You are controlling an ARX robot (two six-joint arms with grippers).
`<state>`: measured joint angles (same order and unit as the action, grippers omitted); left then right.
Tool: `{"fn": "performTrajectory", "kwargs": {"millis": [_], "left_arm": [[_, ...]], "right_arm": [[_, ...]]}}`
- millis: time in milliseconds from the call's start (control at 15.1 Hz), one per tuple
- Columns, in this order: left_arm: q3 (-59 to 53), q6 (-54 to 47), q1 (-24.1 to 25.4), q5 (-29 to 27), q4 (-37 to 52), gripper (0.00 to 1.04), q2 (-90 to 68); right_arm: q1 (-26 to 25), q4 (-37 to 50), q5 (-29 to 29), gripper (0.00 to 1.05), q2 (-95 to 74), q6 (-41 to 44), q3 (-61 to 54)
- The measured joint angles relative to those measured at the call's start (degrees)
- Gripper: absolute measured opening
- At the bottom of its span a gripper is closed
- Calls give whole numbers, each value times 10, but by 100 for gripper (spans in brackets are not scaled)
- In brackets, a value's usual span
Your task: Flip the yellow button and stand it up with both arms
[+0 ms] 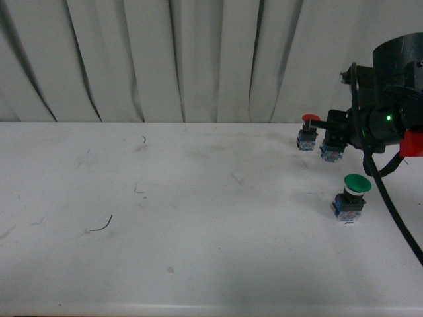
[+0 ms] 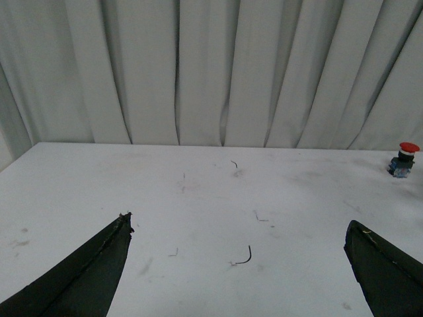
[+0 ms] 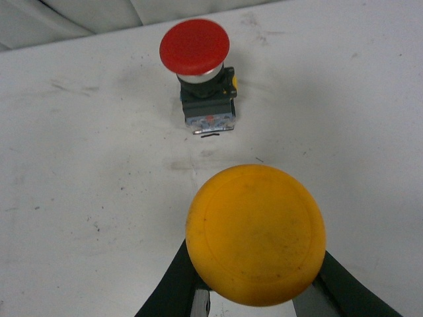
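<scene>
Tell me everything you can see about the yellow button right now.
The yellow button has a round, domed, slightly scuffed yellow-orange cap facing the right wrist camera. The right gripper holds it below the cap, with black fingers on either side. From the front only its blue-grey base shows, low over the white table, near the red button. Whether it touches the table is unclear.

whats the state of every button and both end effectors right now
yellow button: upright, cap up, between the right end effector's fingers
red button: upright, cap up, standing free
green button: upright, cap up, standing free
right end effector: fingers flank the yellow button below its cap; the cap hides any contact
left end effector: open, holding nothing
</scene>
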<state>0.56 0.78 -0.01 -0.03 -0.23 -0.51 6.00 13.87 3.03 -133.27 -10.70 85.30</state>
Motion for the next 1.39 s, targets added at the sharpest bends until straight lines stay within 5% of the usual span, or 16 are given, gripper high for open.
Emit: {"fn": "performTrajectory", "kwargs": {"millis": [1259,1392], "left_arm": [[0,0,0,0,0,98,0],[0,0,0,0,0,98,0]], "right_arm": [[4,28,12,27,-54,54,17],[6,24,12,45,-54,55,17]]}}
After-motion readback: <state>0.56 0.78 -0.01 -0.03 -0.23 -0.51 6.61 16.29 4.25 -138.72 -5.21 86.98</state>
